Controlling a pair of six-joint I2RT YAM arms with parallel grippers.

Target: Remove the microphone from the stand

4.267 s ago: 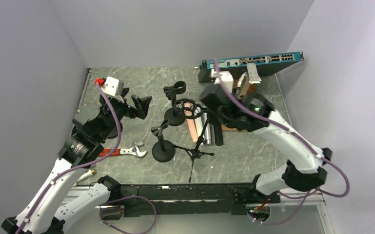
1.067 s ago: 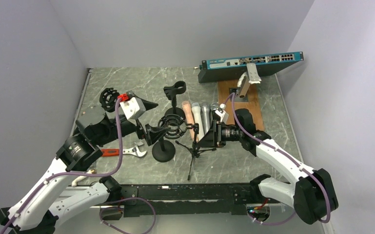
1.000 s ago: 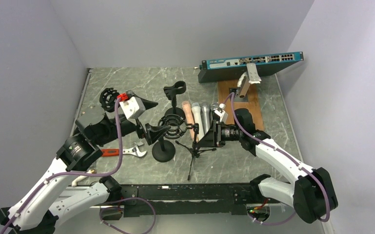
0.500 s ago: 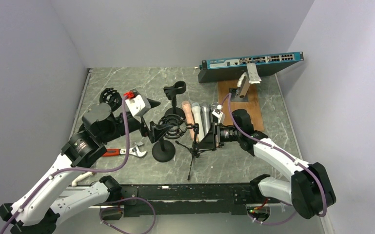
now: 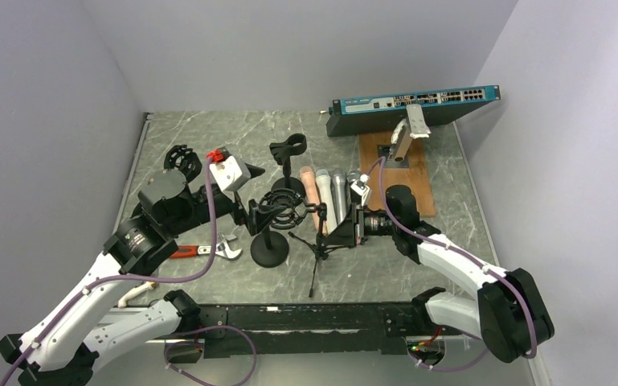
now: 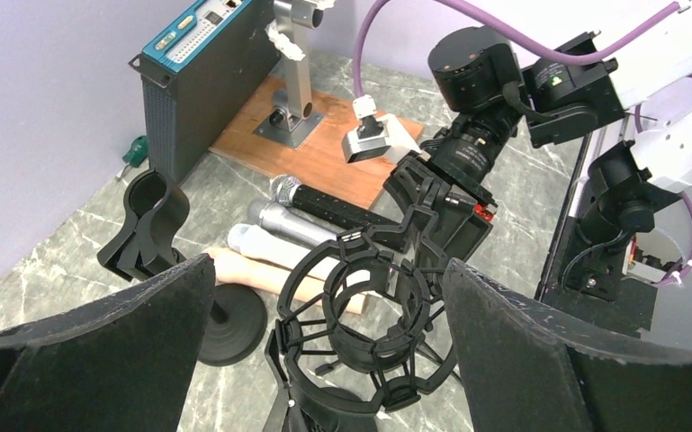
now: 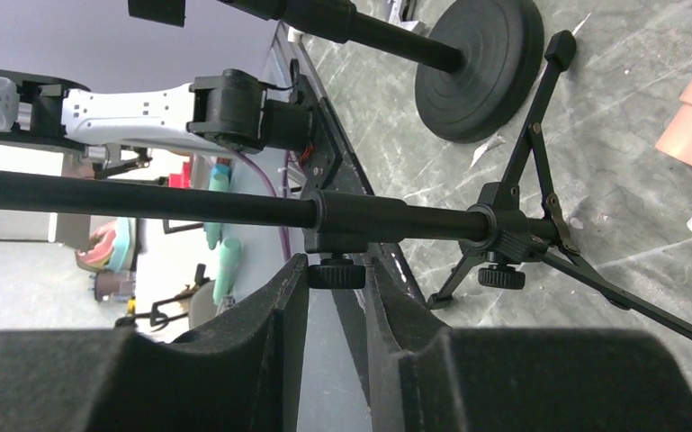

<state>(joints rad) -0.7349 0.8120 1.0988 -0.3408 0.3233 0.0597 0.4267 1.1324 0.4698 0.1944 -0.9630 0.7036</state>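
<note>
A black tripod stand (image 5: 319, 251) carries a black shock mount (image 5: 280, 211). In the left wrist view the mount's ring (image 6: 371, 317) shows nothing inside it. My left gripper (image 5: 259, 195) is open, one finger on each side of the mount, not touching it (image 6: 328, 265). My right gripper (image 5: 345, 234) is shut on the clamp knob (image 7: 336, 272) under the stand's pole (image 7: 234, 207). Several microphones lie side by side on the table behind the stand: pink (image 5: 316, 199), white (image 5: 327, 203) and silver (image 5: 339, 196), plus a black one (image 6: 337, 205).
A round-base stand (image 5: 268, 249) sits left of the tripod, and a clip stand (image 5: 288, 149) behind it. A spare shock mount (image 5: 180, 158) and a wrench (image 5: 209, 249) lie at the left. A network switch (image 5: 414, 100) and a wooden board (image 5: 418, 173) with a metal bracket are at the back right.
My right gripper has moved down and is now shut on the stand's knob. My left arm has shifted across, its open fingers now around the shock mount.
</note>
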